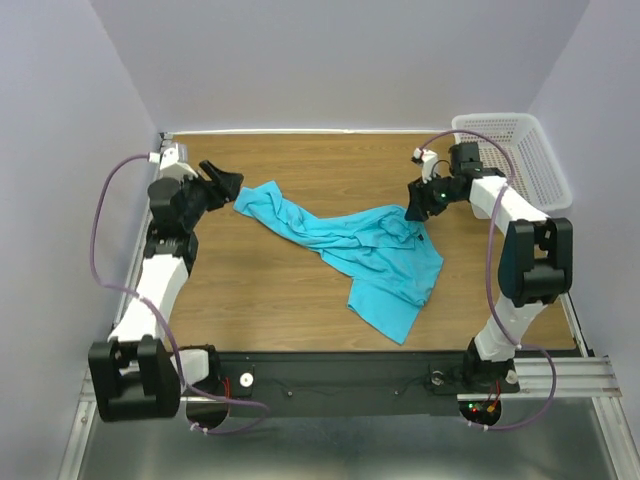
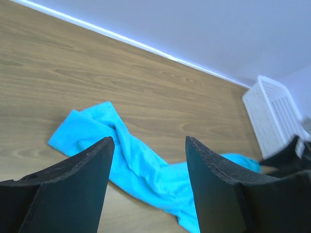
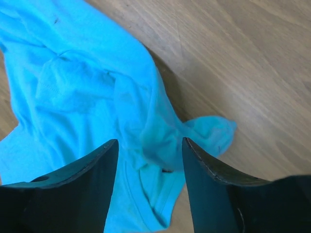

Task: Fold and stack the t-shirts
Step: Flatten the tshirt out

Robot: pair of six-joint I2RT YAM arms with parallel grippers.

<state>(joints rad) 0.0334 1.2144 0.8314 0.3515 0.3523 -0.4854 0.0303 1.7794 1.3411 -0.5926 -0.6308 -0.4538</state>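
Note:
A turquoise t-shirt [image 1: 372,250] lies crumpled and stretched across the middle of the wooden table, from a narrow end at the left to a wider part at the lower right. My left gripper [image 1: 232,184] is open and empty, just left of the shirt's narrow end [image 2: 92,127]. My right gripper [image 1: 413,212] is open, hovering over the shirt's bunched right edge [image 3: 160,136], with cloth showing between the fingers. The shirt also fills the right wrist view [image 3: 73,92].
A white plastic mesh basket [image 1: 515,155] stands at the back right corner, also in the left wrist view [image 2: 274,119]. Grey walls close the table's back and sides. A black rail [image 1: 380,370] runs along the near edge.

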